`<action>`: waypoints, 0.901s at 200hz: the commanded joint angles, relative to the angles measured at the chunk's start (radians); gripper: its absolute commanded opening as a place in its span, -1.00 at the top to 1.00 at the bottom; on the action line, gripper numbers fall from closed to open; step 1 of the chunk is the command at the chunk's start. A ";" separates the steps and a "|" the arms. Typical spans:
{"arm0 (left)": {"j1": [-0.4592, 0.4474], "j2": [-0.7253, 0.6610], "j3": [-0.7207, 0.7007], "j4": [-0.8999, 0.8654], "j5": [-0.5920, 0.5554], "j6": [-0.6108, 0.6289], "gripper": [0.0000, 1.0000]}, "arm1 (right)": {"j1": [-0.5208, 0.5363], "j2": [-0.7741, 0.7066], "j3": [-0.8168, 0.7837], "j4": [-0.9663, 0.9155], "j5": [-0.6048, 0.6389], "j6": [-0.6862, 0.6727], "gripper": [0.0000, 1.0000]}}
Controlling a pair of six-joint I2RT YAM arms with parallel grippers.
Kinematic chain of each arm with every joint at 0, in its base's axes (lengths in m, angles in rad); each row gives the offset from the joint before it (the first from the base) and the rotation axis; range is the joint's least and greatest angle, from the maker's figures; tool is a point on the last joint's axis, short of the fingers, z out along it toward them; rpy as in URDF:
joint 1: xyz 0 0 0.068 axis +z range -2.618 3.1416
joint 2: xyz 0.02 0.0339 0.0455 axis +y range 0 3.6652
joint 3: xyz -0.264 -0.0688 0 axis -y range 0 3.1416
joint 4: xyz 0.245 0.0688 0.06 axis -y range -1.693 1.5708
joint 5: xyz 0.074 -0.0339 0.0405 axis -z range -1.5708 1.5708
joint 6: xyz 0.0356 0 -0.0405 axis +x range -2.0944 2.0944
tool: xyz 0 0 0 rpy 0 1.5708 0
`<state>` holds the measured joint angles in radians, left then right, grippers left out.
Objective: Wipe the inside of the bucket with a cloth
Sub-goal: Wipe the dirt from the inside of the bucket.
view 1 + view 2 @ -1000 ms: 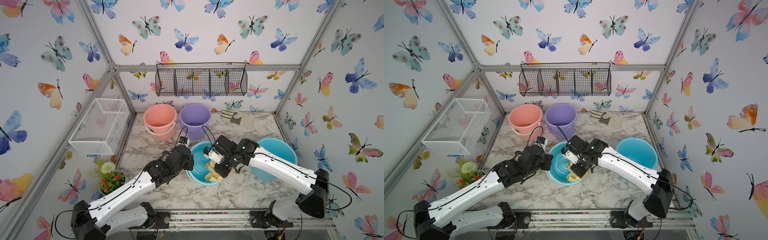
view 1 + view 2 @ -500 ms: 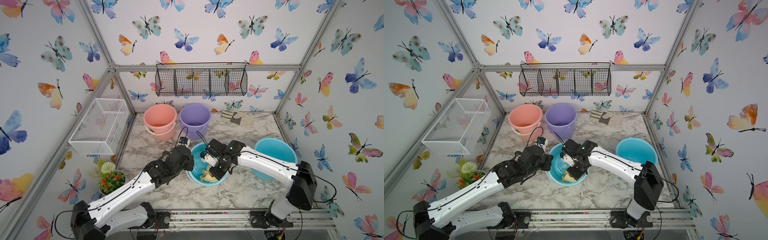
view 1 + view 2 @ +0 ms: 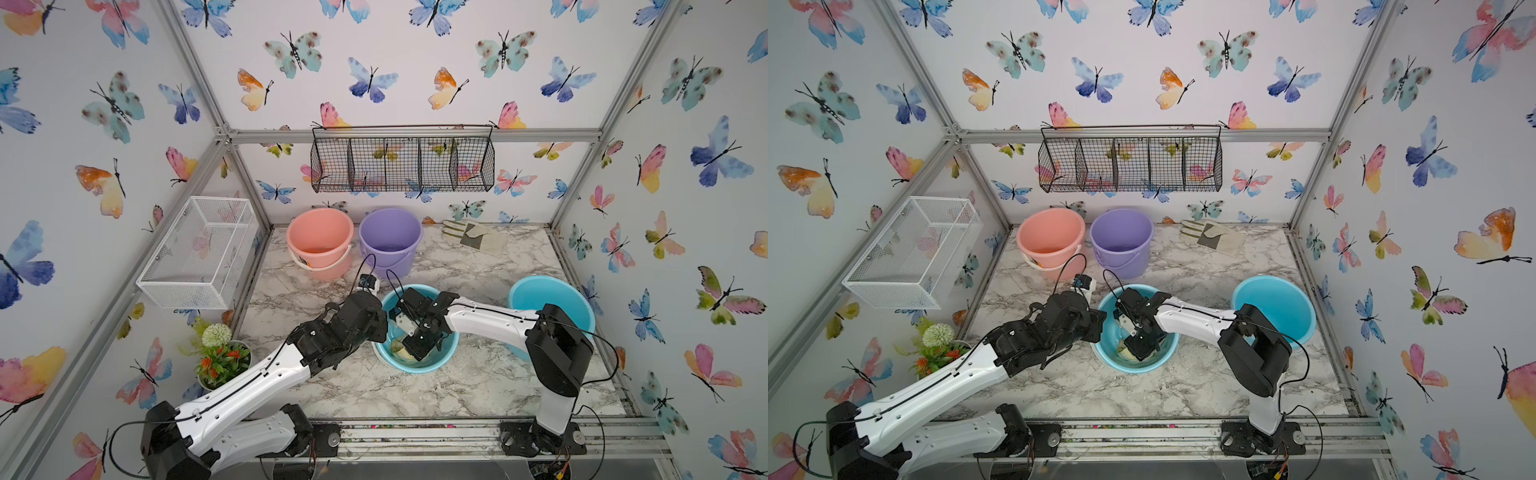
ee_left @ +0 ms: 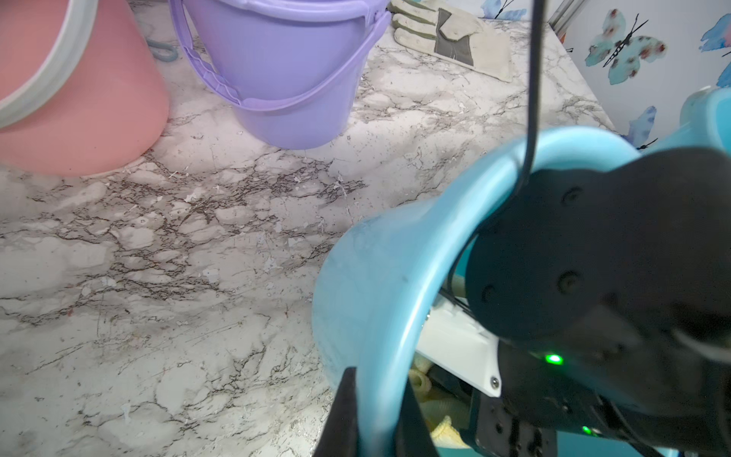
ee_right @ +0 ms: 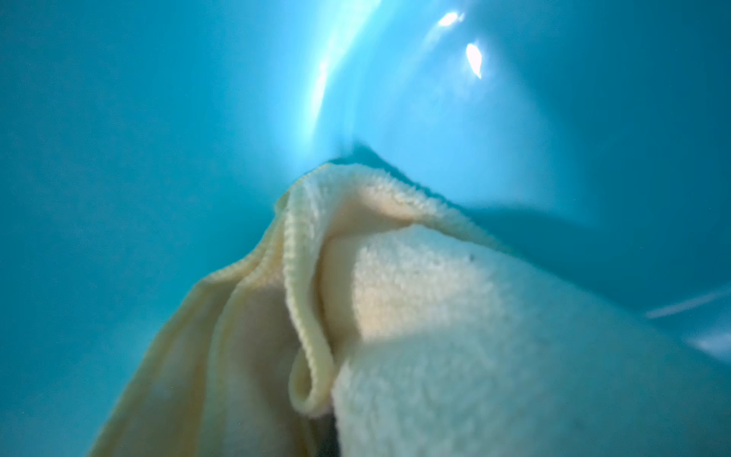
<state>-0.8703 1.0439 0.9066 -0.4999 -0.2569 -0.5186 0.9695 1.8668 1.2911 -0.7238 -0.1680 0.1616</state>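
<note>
Right jaws deep in the small blue bucket point(image 3: 415, 368), clamped on the cloth point(image 5: 415, 316) bunched low inside. Left jaws pinching its rim. Four buckets on the table point(image 3: 457, 386), one cloth, one glove point(image 3: 473, 241).

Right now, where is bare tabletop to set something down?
Free: strip between small blue bucket and front rail; patch bordered by purple bucket, glove and large blue bucket; left side before pink bucket. Crowded: centre, left arm and right arm at small blue bucket.
</note>
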 commanded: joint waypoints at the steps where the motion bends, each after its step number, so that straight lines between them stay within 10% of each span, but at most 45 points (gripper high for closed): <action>1: 0.007 -0.028 0.005 0.031 -0.019 -0.009 1.00 | 0.009 0.057 -0.040 -0.022 0.031 0.060 0.96; 79: 0.007 -0.025 0.004 0.034 -0.021 -0.005 1.00 | 0.009 0.048 -0.062 0.027 0.074 0.139 0.96; 180: 0.007 -0.035 -0.018 0.057 -0.042 -0.006 1.00 | 0.009 -0.269 -0.011 -0.158 -0.184 0.245 0.96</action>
<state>-0.8696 1.0386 0.8970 -0.4877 -0.2653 -0.5205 0.9703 1.6497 1.2549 -0.7624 -0.2558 0.3649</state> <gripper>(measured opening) 0.123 0.091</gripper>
